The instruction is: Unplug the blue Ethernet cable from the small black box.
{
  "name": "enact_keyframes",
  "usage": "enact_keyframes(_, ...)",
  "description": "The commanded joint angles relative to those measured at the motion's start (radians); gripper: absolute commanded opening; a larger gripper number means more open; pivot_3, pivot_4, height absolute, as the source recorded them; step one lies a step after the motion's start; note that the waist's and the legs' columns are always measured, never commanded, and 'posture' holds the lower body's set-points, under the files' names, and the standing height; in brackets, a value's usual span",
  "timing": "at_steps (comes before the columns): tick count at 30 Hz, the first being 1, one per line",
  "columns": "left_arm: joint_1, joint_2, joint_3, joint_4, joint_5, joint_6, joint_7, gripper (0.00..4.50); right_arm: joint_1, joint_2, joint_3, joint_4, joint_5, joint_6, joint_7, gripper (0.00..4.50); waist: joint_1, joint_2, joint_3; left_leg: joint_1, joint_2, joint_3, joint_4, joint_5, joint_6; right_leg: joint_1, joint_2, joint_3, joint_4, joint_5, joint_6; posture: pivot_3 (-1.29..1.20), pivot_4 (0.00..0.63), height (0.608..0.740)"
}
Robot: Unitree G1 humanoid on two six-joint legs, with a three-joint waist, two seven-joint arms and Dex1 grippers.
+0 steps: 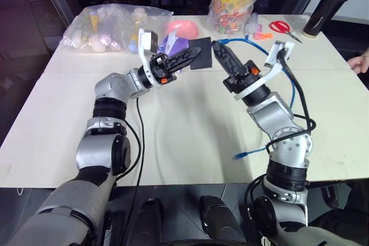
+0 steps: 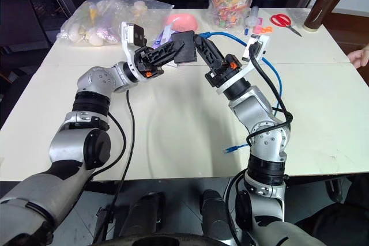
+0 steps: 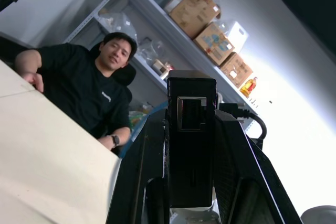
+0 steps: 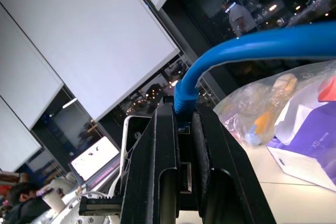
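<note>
My left gripper (image 1: 195, 53) is raised over the table and shut on the small black box (image 1: 203, 56). In the left wrist view the small black box (image 3: 190, 145) stands between the fingers, and the port facing that camera is empty. My right gripper (image 1: 217, 46) is shut on the blue Ethernet cable (image 4: 252, 45) at its plug end, right beside the box's edge. I cannot tell whether the plug sits in the box. From there the cable (image 1: 293, 93) arcs back and down the right arm, ending in a free plug (image 1: 243, 154) on the table.
At the table's far side are a clear bag of items (image 1: 109, 27), a pink object (image 1: 183, 27), a purple-white tissue box (image 1: 172, 43), a candy jar (image 1: 233, 1), red scissors (image 1: 281, 26) and a dark bottle (image 1: 326, 10). A person's hand (image 1: 360, 61) rests at the right edge.
</note>
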Motion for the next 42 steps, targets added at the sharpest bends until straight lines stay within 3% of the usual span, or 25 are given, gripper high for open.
enact_keyframes(1,-0.018,-0.003,-0.004,-0.038,-0.021,-0.001,0.007,0.48,-0.003,0.000,0.015,-0.017,0.013,-0.014,-0.005,0.02,0.000,0.000,0.000,0.000,0.000,0.000,0.000,0.000,0.000,0.000,0.000,0.000,0.000,0.000,0.000,0.00,0.150,0.739)
enact_keyframes(9,-0.019,0.025,0.011,-0.013,-0.002,-0.054,0.044,0.48,-0.016,-0.016,-0.049,0.023,0.015,-0.067,-0.043,0.02,0.000,0.000,0.000,0.000,0.000,0.000,0.000,0.000,0.000,0.000,0.000,0.000,0.000,0.000,0.000,0.00,0.150,0.739)
enact_keyframes(13,-0.021,0.093,0.021,0.019,0.012,-0.090,0.052,0.48,-0.016,-0.090,-0.139,0.043,0.041,-0.100,-0.059,0.02,0.000,0.000,0.000,0.000,0.000,0.000,0.000,0.000,0.000,0.000,0.000,0.000,0.000,0.000,0.000,0.00,0.150,0.739)
enact_keyframes(17,0.010,0.128,-0.049,0.018,0.081,-0.177,0.049,0.48,-0.004,-0.147,-0.158,0.071,0.045,-0.100,-0.053,0.02,0.000,0.000,0.000,0.000,0.000,0.001,-0.001,0.000,0.000,0.000,0.000,0.000,-0.001,0.000,0.000,0.00,0.150,0.739)
enact_keyframes(19,0.011,0.104,-0.034,0.029,0.091,-0.236,0.109,0.48,0.000,-0.157,-0.155,0.099,0.028,-0.102,-0.050,0.02,0.003,0.000,0.000,0.000,0.000,0.000,-0.002,0.000,0.000,0.000,0.000,0.000,-0.001,0.000,0.000,0.00,0.150,0.739)
enact_keyframes(21,0.026,0.050,-0.050,0.025,0.161,-0.411,0.226,0.48,0.006,-0.170,-0.135,0.148,-0.037,-0.108,-0.066,0.02,0.009,0.000,0.000,0.000,0.000,0.000,-0.001,0.000,0.000,0.000,0.000,0.000,-0.001,0.000,0.000,0.00,0.150,0.739)
enact_keyframes(26,0.110,-0.104,-0.202,0.009,0.389,-0.867,0.425,0.48,-0.002,-0.239,-0.057,0.355,-0.286,-0.129,-0.153,0.02,0.014,0.000,0.000,-0.001,0.000,0.003,0.000,0.000,0.000,0.002,-0.001,0.002,-0.009,0.000,0.000,0.00,0.150,0.739)
enact_keyframes(33,0.134,-0.203,-0.258,0.152,0.536,-1.148,0.691,0.48,-0.028,-0.326,0.092,0.480,-0.540,-0.206,-0.052,0.02,0.018,0.001,-0.001,-0.010,0.000,0.004,0.000,0.000,0.000,-0.008,0.000,0.003,-0.008,0.001,0.002,0.00,0.150,0.739)
enact_keyframes(37,0.143,-0.231,-0.277,0.210,0.567,-1.210,0.717,0.48,-0.011,-0.345,0.100,0.492,-0.621,-0.238,-0.053,1.59,0.031,0.001,-0.001,-0.011,0.000,0.004,0.001,0.000,0.000,-0.007,0.000,0.003,-0.009,0.002,0.002,0.00,0.150,0.739)
enact_keyframes(42,0.156,-0.228,-0.284,0.228,0.586,-1.242,0.725,0.48,0.081,-0.344,0.093,0.345,-0.614,-0.131,-0.042,4.15,0.033,0.001,-0.001,-0.012,-0.001,0.003,0.002,0.000,0.000,-0.006,-0.001,0.003,-0.011,0.003,0.004,0.00,0.150,0.739)
